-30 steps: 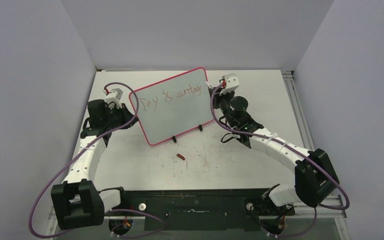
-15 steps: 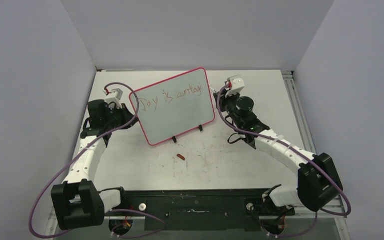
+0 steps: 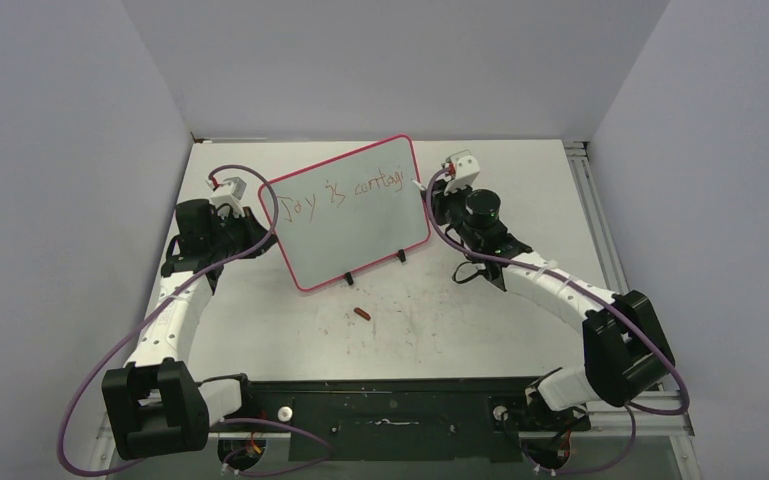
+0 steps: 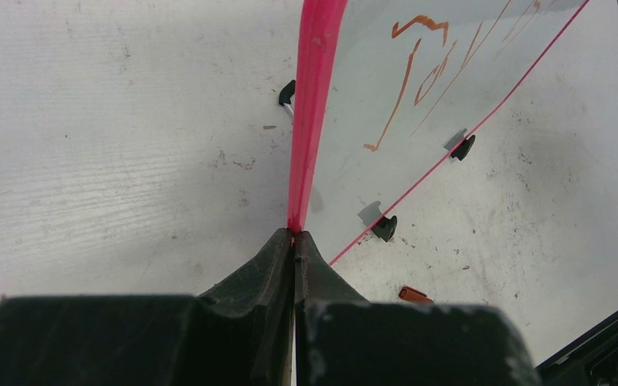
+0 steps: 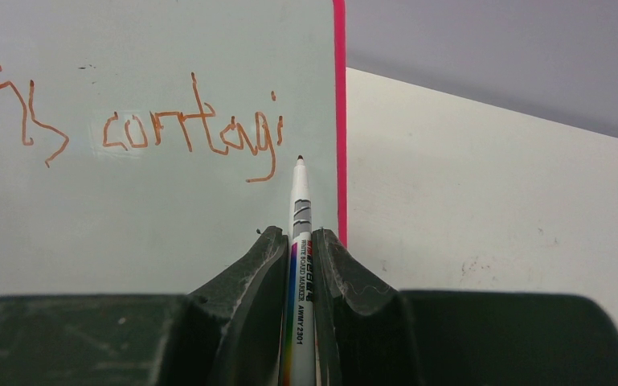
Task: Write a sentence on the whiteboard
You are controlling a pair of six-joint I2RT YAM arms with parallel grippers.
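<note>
The whiteboard (image 3: 350, 235) stands tilted on two black feet, its pink-red frame (image 4: 315, 96) running up from my left gripper (image 4: 293, 235), which is shut on the board's left edge (image 3: 268, 226). The sentence (image 5: 185, 133) in reddish-brown reads "Joy is contagi" along the top (image 3: 348, 192). My right gripper (image 5: 300, 235) is shut on a white marker (image 5: 300, 205). The marker's tip is just right of the last "i", close to the frame's right edge (image 5: 339, 121). I cannot tell whether the tip touches the board. From above, the right gripper (image 3: 428, 188) sits at the board's upper right.
A small reddish-brown marker cap (image 3: 362, 314) lies on the scuffed white tabletop (image 3: 520, 190) in front of the board, also seen near my left fingers (image 4: 414, 294). Grey walls close in the table on three sides. A rail (image 3: 585, 190) runs along the right edge.
The right arm swung a little right, away from the board, then came back to its right edge. The writing looks the same. The left arm and board have not moved.
</note>
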